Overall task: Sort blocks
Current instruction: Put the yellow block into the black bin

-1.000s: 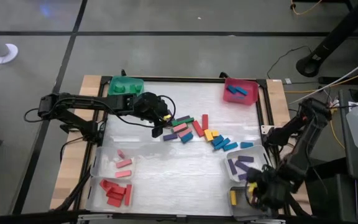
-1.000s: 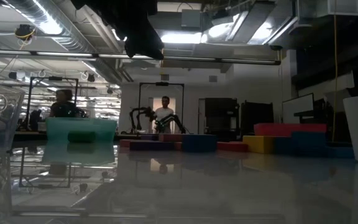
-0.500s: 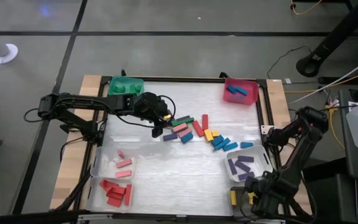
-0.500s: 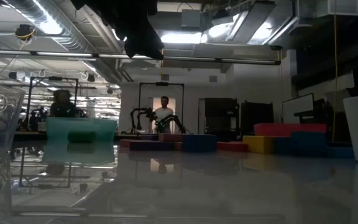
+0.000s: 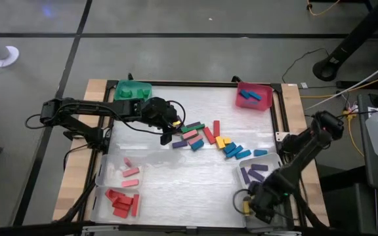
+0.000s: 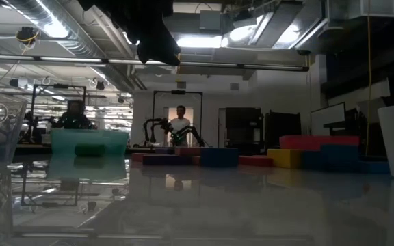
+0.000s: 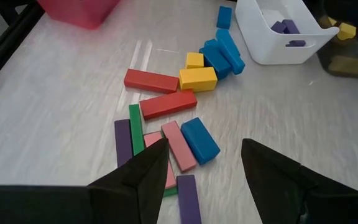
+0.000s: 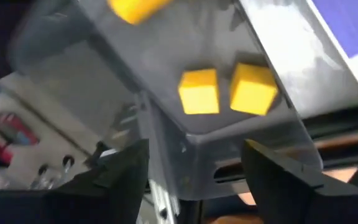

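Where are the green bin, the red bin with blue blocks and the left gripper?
green bin (image 5: 134, 90): high view, its rim.
red bin (image 5: 266, 103): high view, its wall.
left gripper (image 7: 204, 163): left wrist view, between its fingertips.

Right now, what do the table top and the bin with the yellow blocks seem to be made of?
The table top looks like brushed metal: fine grain and streaked glare, though a metal-look laminate is possible. The bin looks like clear, smooth plastic: the yellow blocks show through its wall.
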You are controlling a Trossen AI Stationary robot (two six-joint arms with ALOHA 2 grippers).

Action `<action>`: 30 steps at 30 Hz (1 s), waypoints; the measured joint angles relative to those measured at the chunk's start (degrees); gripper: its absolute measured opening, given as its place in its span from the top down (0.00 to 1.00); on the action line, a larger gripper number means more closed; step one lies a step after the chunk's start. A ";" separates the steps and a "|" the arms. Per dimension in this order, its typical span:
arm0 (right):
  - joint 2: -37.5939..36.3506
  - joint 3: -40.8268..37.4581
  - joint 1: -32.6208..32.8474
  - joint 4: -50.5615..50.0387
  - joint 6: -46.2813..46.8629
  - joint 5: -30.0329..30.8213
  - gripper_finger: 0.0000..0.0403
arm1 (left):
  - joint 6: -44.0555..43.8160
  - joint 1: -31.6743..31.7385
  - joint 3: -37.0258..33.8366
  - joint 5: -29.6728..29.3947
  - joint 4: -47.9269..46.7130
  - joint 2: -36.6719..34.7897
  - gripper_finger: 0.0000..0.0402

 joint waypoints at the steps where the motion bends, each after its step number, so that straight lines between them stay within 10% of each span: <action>1: 0.00 0.35 -1.35 0.02 -2.29 -0.73 0.38 | 0.10 0.00 0.00 0.00 0.00 0.00 0.53; 12: -0.04 6.74 -15.36 -1.27 -22.90 0.73 0.41 | 1.45 0.02 0.00 -0.02 0.00 0.00 0.53; 22: 0.10 7.24 -27.95 -1.69 -29.13 41.93 0.41 | 2.88 0.00 0.00 -0.02 -0.02 0.00 0.53; 30: 3.36 5.60 -40.27 3.77 -27.74 40.21 0.41 | 2.71 0.00 0.00 0.00 -0.12 0.00 0.53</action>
